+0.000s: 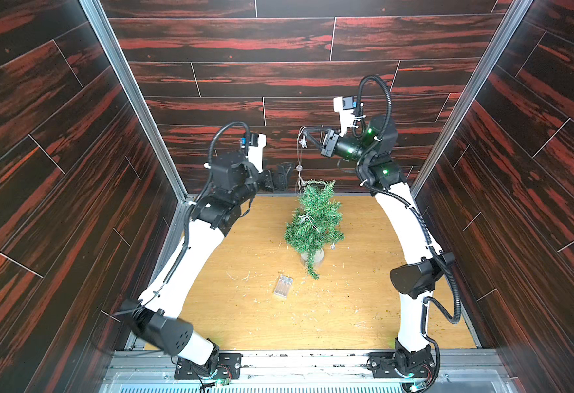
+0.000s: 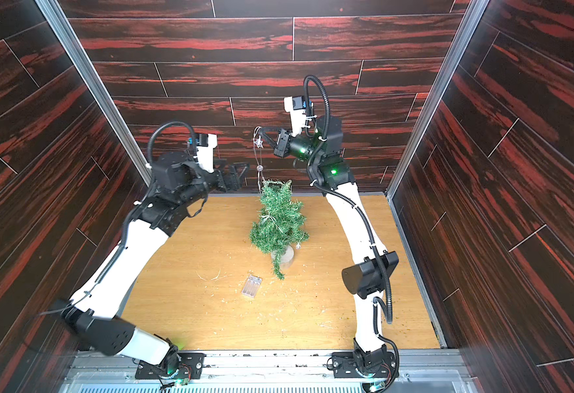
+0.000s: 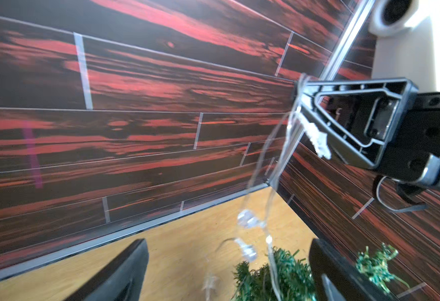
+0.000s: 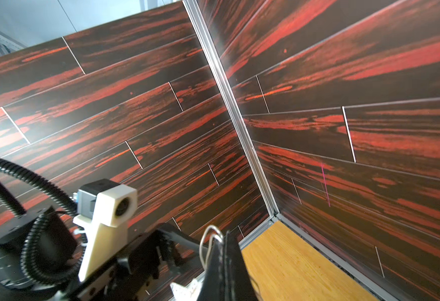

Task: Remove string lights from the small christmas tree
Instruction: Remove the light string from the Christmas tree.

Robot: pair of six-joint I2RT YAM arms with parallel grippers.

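Observation:
The small christmas tree (image 1: 314, 224) (image 2: 278, 223) stands upright near the back of the wooden floor. The string lights (image 1: 299, 160) (image 2: 260, 160) hang as a thin wire with clear bulbs and a white star from my right gripper (image 1: 305, 131) (image 2: 261, 130) down into the treetop. That gripper is shut on a loop of the wire (image 4: 211, 241), high above the tree. The clear battery box (image 1: 283, 287) (image 2: 251, 286) lies on the floor in front of the tree. My left gripper (image 1: 283, 175) (image 3: 226, 273) is open just left of the treetop (image 3: 273, 276), with bulbs (image 3: 247, 221) dangling between its fingers, untouched.
Pale needle scraps (image 1: 241, 275) litter the floor (image 1: 244, 323). Dark red panelled walls (image 1: 278, 78) close in the back and both sides. One low branch (image 1: 312, 270) droops over the tree's pale round base (image 1: 317, 255).

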